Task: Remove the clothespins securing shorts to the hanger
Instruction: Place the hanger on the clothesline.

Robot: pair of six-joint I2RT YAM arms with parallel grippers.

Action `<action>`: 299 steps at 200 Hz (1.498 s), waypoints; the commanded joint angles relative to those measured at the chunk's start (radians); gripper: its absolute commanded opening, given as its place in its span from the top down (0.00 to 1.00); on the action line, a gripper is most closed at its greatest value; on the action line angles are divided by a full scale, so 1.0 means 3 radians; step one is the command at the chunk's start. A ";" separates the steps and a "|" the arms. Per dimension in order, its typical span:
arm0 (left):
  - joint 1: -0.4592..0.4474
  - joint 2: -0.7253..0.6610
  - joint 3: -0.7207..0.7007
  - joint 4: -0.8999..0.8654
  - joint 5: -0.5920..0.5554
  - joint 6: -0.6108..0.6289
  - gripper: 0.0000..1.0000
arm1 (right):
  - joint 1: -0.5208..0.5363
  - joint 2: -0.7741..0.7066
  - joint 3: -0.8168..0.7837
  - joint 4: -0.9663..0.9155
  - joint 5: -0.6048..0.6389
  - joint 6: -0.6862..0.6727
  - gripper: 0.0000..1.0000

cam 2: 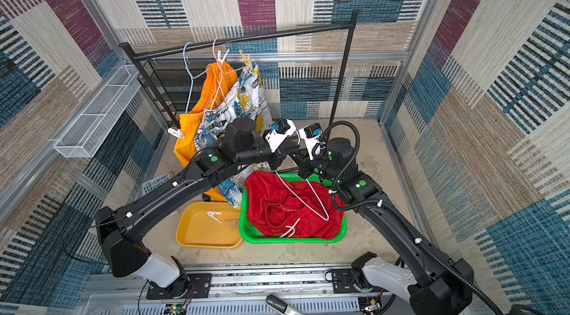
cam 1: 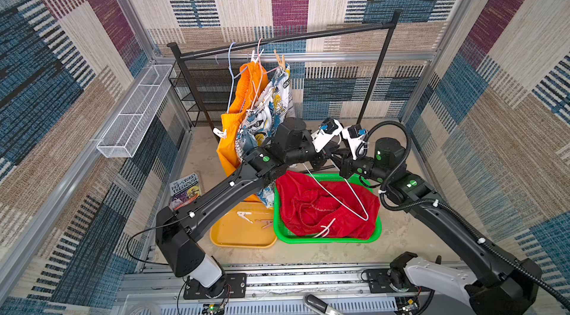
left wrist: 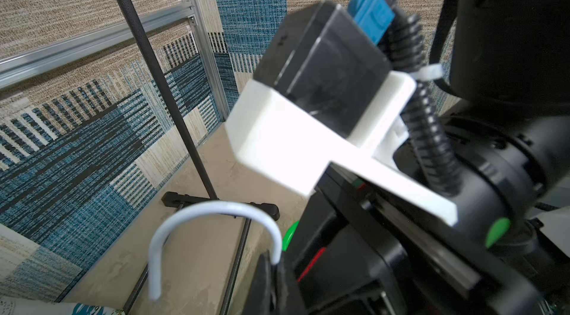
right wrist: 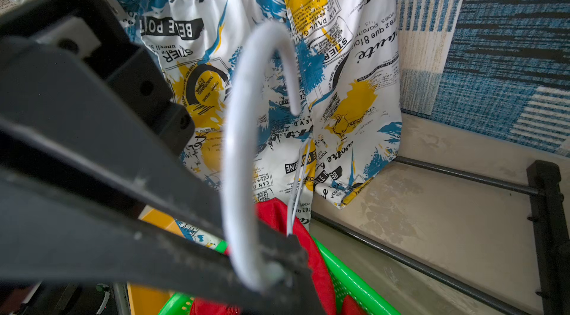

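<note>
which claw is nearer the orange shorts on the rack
Left, narrowly. Both grip the white hanger above the green basket: left claw on the orange shorts' side, right claw just beyond.

Both arms are built of thick matte-black moulded links. The left arm (cam 1: 222, 193) and the right arm (cam 1: 456, 227) each end in a glossy white rounded shoulder housing (cam 1: 207, 270) on a black screwed base plate (cam 1: 239, 285). Round green dots (cam 1: 266, 158) mark the joint casings. A ribbed black corrugated hose (cam 1: 407, 143), fixed with white cable ties (cam 1: 480, 240), runs along the right arm; a thin black cable (cam 1: 135, 238) loops beside the left. Each wrist carries a black box camera (left wrist: 324, 60) in a white bracket (left wrist: 293, 143) with a blue plug (left wrist: 373, 17). The right gripper (right wrist: 271, 264) has matte-black fingers (right wrist: 92, 150), scuffed with pale flecks.
</note>
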 commanded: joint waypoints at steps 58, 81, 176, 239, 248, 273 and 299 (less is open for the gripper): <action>0.0080 0.0039 0.0018 0.0245 0.0165 -0.0044 1.00 | 0.0004 -0.0101 -0.0011 0.0079 0.0119 -0.0051 0.65; 0.0163 0.0062 0.0041 0.0305 0.0299 -0.0129 1.00 | 0.0003 -0.0179 -0.0068 0.0022 0.0208 -0.0080 0.59; 0.0421 0.0059 0.0104 0.0240 0.0814 -0.0300 1.00 | 0.0004 -0.0315 0.0181 -0.0499 0.1015 -0.0266 0.25; 0.0531 0.0225 0.0495 -0.0177 0.1164 -0.0186 1.00 | 0.0006 0.0043 0.0844 -0.1360 0.1634 -0.0342 0.09; 0.0548 0.0251 0.0550 -0.0210 0.1187 -0.0179 1.00 | 0.0003 0.0075 0.0918 -0.1460 0.1609 -0.0351 0.08; 0.0604 0.0323 0.0653 -0.0256 0.1260 -0.0183 1.00 | 0.0003 0.0040 0.1017 -0.1581 0.1334 -0.0346 0.08; 0.0643 0.0365 0.0696 -0.0249 0.1312 -0.0182 1.00 | 0.0003 -0.0140 0.0991 -0.1565 0.1034 -0.0310 0.07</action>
